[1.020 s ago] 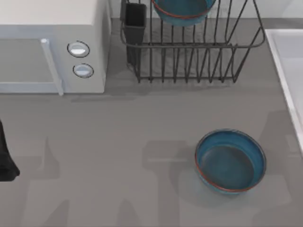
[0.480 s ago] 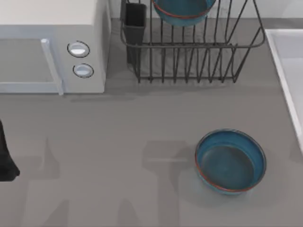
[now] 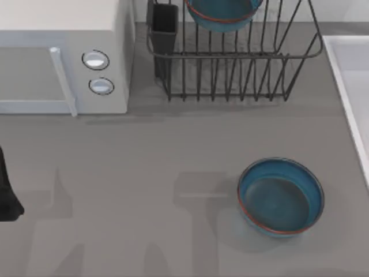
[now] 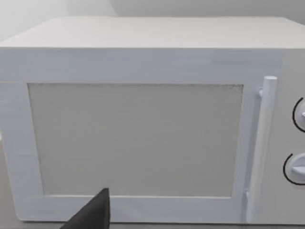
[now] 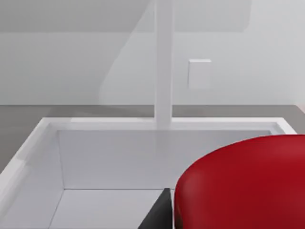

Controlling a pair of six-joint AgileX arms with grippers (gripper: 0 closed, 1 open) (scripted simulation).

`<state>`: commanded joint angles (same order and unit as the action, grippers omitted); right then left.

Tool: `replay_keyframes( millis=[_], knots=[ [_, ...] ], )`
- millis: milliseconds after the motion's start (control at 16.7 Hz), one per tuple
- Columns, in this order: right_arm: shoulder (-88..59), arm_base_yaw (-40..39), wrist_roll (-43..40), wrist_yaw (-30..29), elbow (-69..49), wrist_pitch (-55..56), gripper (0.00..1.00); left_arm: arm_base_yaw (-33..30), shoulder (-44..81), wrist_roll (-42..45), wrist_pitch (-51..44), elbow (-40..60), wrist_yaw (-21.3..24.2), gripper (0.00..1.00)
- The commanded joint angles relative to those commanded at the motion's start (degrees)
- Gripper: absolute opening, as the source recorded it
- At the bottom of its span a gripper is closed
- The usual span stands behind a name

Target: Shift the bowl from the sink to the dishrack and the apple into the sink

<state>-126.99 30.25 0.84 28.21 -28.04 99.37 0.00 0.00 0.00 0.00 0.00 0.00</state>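
A deep-blue bowl [image 3: 222, 14] with a reddish rim rests inside the dark wire dishrack [image 3: 230, 63] at the back of the table. The white sink [image 3: 347, 86] lies along the right edge. In the right wrist view the glossy red apple [image 5: 248, 183] hangs close to the camera over the sink [image 5: 28, 148] basin, with my right gripper [image 5: 167, 214] shut on it; one dark fingertip [image 5: 158, 214] shows beside the fruit. My left arm [image 3: 7, 190] is parked at the table's left edge, and a dark part of the left gripper [image 4: 93, 212] faces the microwave.
A second blue bowl [image 3: 281, 196] of the same look stands on the grey table at the front right. A white microwave [image 3: 63, 55] with two knobs fills the back left. A dark utensil cup [image 3: 164, 26] sits at the rack's left corner. A white faucet post [image 5: 163, 62] rises behind the basin.
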Motion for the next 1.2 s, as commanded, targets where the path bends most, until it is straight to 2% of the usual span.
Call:
replay_keyframes(
  millis=[120,900,1200],
  knots=[
    [0.0,0.0,0.0,0.0,0.0,0.0,0.0,0.0,0.0,0.0,0.0,0.0,0.0,1.0],
    [0.0,0.0,0.0,0.0,0.0,0.0,0.98,0.0,0.0,0.0,0.0,0.0,0.0,1.0],
    [0.0,0.0,0.0,0.0,0.0,0.0,1.0,0.0,0.0,0.0,0.0,0.0,0.0,1.0]
  ],
)
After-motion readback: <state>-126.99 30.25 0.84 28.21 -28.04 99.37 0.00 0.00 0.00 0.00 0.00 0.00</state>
